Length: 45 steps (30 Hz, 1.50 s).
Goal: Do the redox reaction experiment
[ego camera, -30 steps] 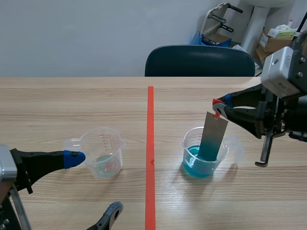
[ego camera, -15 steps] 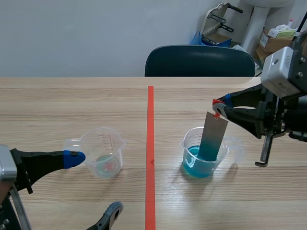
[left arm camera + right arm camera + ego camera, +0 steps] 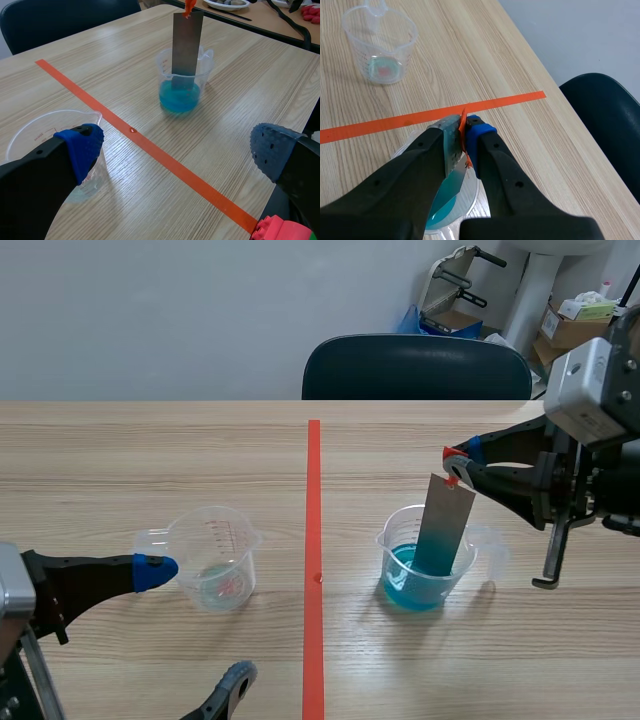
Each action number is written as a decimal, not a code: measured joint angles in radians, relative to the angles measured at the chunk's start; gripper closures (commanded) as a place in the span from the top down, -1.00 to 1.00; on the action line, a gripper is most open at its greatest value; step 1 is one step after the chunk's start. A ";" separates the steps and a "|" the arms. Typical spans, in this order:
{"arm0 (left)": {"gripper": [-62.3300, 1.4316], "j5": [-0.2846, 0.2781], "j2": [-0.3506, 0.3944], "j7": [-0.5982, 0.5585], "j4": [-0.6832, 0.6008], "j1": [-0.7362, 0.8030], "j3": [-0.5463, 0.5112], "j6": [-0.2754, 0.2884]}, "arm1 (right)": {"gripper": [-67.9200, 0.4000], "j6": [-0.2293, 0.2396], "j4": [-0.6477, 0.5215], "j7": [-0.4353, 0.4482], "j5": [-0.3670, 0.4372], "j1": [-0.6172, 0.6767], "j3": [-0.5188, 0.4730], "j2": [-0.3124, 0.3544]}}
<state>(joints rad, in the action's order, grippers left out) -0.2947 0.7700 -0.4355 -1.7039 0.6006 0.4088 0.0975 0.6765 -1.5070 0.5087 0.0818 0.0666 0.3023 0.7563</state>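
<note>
Right fingers [image 3: 481,132] first: I have them clenched on the orange tie at the top of the strip [image 3: 445,527], blue pad on one side and grey pad on the other, with its end poking out between them. They hang above the blue cup [image 3: 396,545], just to its handle side. The strip stands in that cup, tilted a little, its lower end dipped in the blue liquid [image 3: 400,582]. I cannot tell whether it reaches the bottom.

Left fingers [image 3: 80,146] are released and spread wide, holding nothing, well apart from the blue cup. They sit across the tape [image 3: 313,500] from it. The clear cup [image 3: 215,560] stands on the surface [image 3: 130,455] on that same far side of the tape, level with the blue cup and upright. One of my blue pads is right at its outer wall, on the side away from the blue cup; touching or just short, I cannot say. Beyond the blue cup, past the surface's far edge, is a dark chair [image 3: 415,368].
</note>
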 measured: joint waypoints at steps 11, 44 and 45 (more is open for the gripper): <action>1.00 0.000 0.000 0.000 0.000 0.000 0.000 0.000 | -0.97 0.063 -0.056 -0.018 0.024 0.000 -0.082 0.008; 1.00 0.000 0.000 0.000 0.000 0.000 0.000 0.000 | -0.97 0.063 -0.492 -0.361 0.468 0.000 -0.186 0.233; 1.00 0.000 0.000 0.000 0.000 0.000 0.000 0.000 | -0.97 0.063 -0.503 -0.390 0.491 0.000 -0.196 0.233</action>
<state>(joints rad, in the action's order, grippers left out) -0.2947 0.7700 -0.4355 -1.7039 0.6006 0.4088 0.0975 0.7395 -2.0102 0.1184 0.5724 0.0669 0.1062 0.9894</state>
